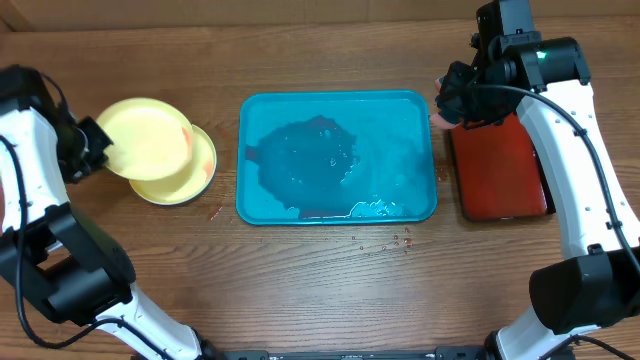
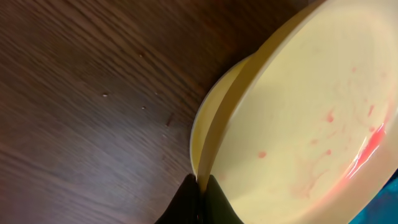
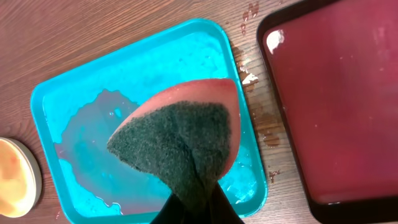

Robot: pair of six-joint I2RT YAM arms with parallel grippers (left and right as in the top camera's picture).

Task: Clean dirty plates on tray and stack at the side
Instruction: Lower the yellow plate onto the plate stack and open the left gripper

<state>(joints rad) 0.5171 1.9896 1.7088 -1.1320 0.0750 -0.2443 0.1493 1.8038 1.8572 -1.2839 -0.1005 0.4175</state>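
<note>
Now, left claw [image 2: 200,190] pinching rim of top plate [image 1: 145,138] (tilted), right claw [image 3: 196,205] clamping sponge [image 3: 180,143] beside tray [image 1: 243,160]

Overhead: soft, even light from above; worktop [image 1: 320,300] uniformly lit, shadows faint and short. Upper plate [image 1: 145,135] at 9 o'clock is bright, nearly washed out. Wet tray [image 1: 428,120] shows small white glints toward its 5 o'clock corner.

Left wrist: upper plate close to the lens, soft-focus; pink-white glare streak at 4 o'clock. Wood grain at 10 o'clock sharper, dimmer toward 7. Jaws a dark blur at 6.

Right wrist: sponge [image 3: 180,143] crisp. White glare spot on red tray [image 3: 336,93] at 1 o'clock.
</note>
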